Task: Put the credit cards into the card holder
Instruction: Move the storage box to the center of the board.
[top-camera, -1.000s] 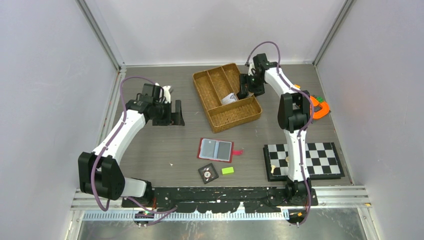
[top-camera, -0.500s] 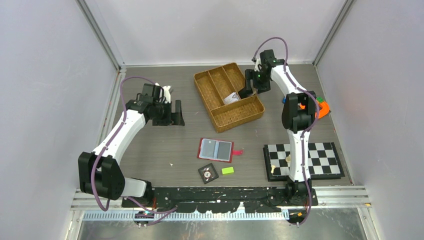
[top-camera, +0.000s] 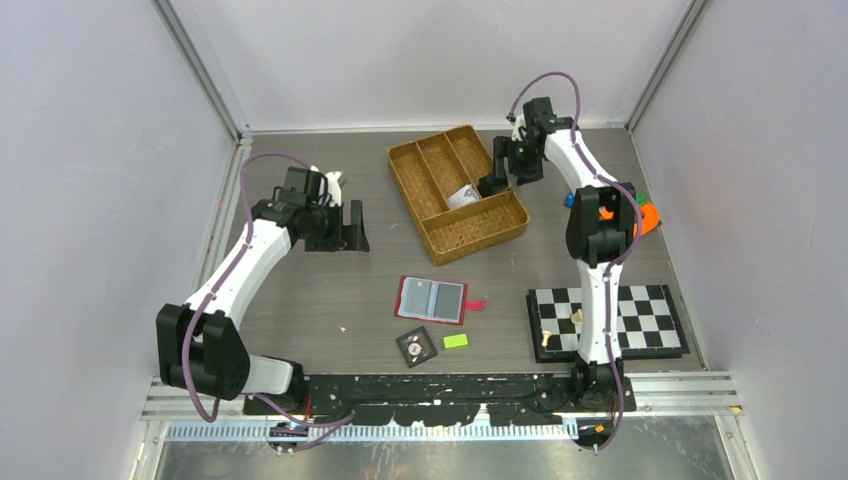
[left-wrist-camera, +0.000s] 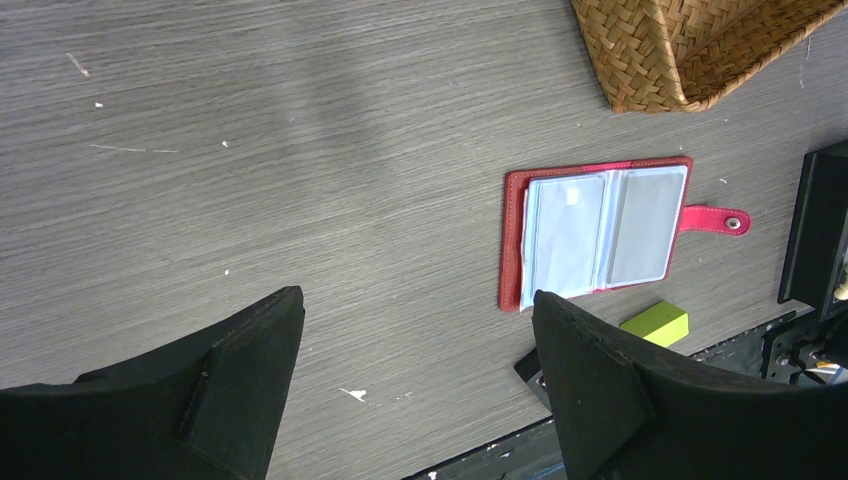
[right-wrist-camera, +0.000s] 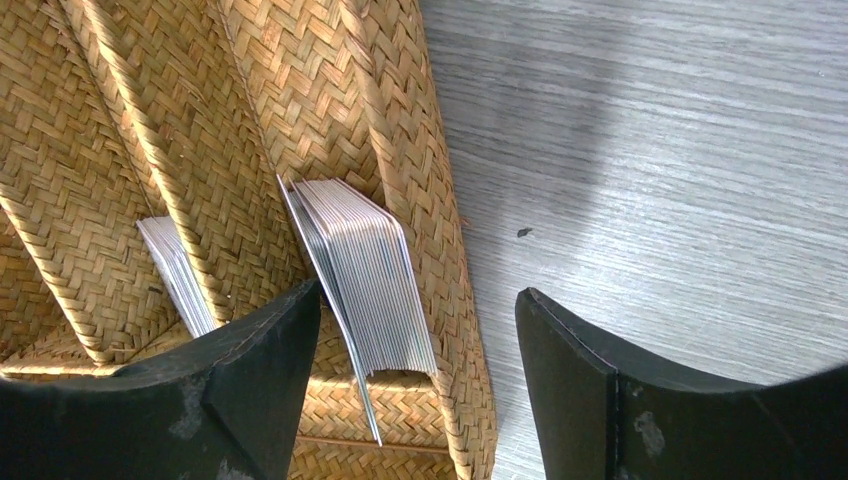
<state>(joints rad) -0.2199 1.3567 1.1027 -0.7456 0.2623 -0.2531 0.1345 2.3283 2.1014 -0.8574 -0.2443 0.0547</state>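
The card holder (top-camera: 432, 299), a red wallet, lies open on the table, its grey-blue pockets up; it also shows in the left wrist view (left-wrist-camera: 595, 235). A stack of grey credit cards (right-wrist-camera: 365, 275) stands on edge, leaning against the right wall of the woven tray (right-wrist-camera: 300, 90). A second stack (right-wrist-camera: 178, 270) stands in the neighbouring compartment. From above the cards (top-camera: 460, 196) show as a pale patch. My right gripper (top-camera: 492, 183) is open and empty above the tray's right wall, straddling the stack (right-wrist-camera: 418, 300). My left gripper (top-camera: 350, 225) is open and empty over bare table (left-wrist-camera: 415, 330).
The woven tray (top-camera: 470, 228) stands at the back centre. A green block (top-camera: 456, 341) and a black tile with a dial (top-camera: 416, 346) lie just in front of the wallet. A chessboard (top-camera: 610, 320) lies at the front right, an orange object (top-camera: 645, 215) at the right.
My right arm has shifted a little back and to the right, its gripper staying at the tray's right wall. The left arm and the wallet have not moved.
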